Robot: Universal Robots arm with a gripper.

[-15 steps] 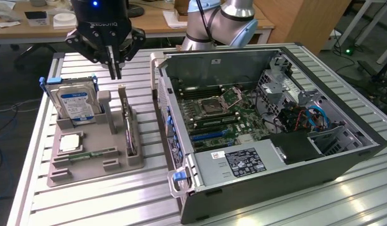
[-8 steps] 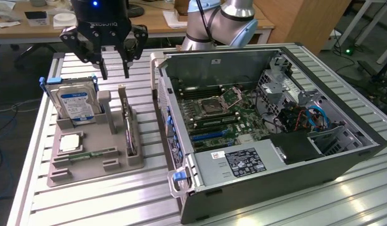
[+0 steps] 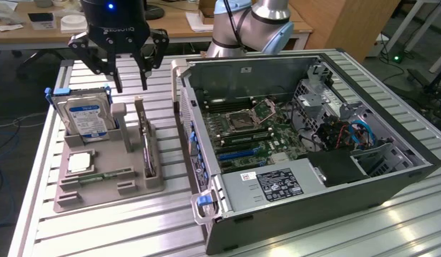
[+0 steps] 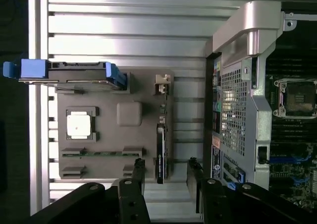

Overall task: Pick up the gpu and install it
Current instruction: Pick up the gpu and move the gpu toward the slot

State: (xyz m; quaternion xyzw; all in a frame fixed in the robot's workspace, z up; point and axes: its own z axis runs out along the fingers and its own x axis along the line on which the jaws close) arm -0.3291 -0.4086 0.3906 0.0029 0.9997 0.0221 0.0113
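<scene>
The end effector [image 3: 131, 81] hangs open and empty, its two fingers [image 4: 140, 168] spread apart. The gpu [image 3: 147, 150] stands on its edge directly beneath, slotted in a grey fixture [image 3: 106, 187] on the bench [image 3: 134, 225]. In the wrist view the card's [image 4: 160, 154] thin dark edge runs between the fingertips, closer to one than the other, and in the exterior view its top edge lies clearly below them, so nothing is touched yet. The step in hand looks like lining up for the grasp. To do it well, I would centre the card between the fingers so both pads meet its faces together. The wrist should also stay square to the card's length, and the descent should be straight so neither fingertip lands on the top edge. The hard drive [image 3: 88, 115] with its blue rails stands in the same fixture, below the end effector and toward the exterior view's left. It is near enough that the outer finger needs watching. The open computer case [image 3: 313, 214] sits on the end effector's other side, with no card fitted on its motherboard [image 3: 256, 128].
</scene>
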